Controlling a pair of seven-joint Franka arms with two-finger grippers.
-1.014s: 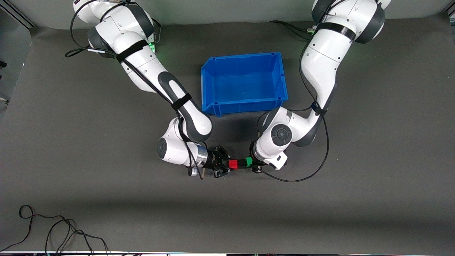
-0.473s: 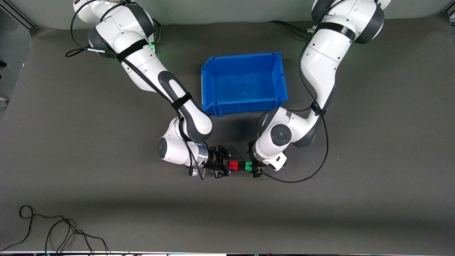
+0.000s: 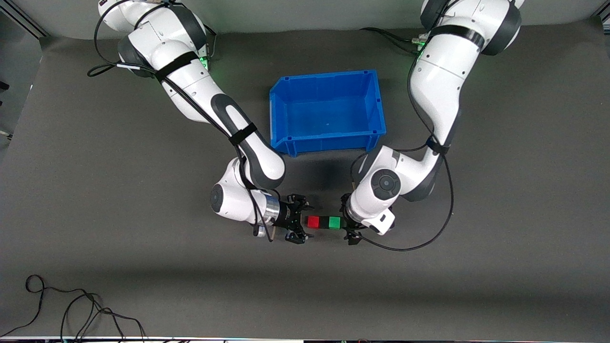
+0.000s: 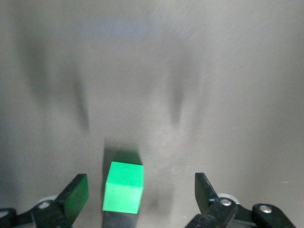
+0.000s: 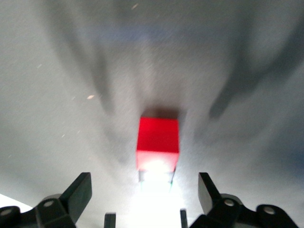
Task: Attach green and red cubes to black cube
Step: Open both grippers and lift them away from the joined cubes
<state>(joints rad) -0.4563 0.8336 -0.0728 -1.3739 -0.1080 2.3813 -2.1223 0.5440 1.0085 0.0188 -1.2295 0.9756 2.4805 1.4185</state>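
The red cube (image 3: 313,222), black cube (image 3: 324,222) and green cube (image 3: 335,222) lie joined in one row on the grey mat, the black one in the middle. My right gripper (image 3: 300,224) is open and empty beside the red end, its fingers apart from the cube. My left gripper (image 3: 350,227) is open and empty beside the green end. The left wrist view shows the green cube (image 4: 123,187) between the spread fingers of the left gripper (image 4: 140,194), touching neither. The right wrist view shows the red cube (image 5: 158,141) past the open right gripper (image 5: 142,192), with glare hiding what adjoins it.
An empty blue bin (image 3: 376,102) stands farther from the front camera than the cubes, between the two arms. Loose black cables (image 3: 76,309) lie on the mat near the front edge at the right arm's end.
Both grippers held the cubes pressed together; now both have opened and let go. The left gripper has drawn back toward its own end. The joined row rests on the mat.
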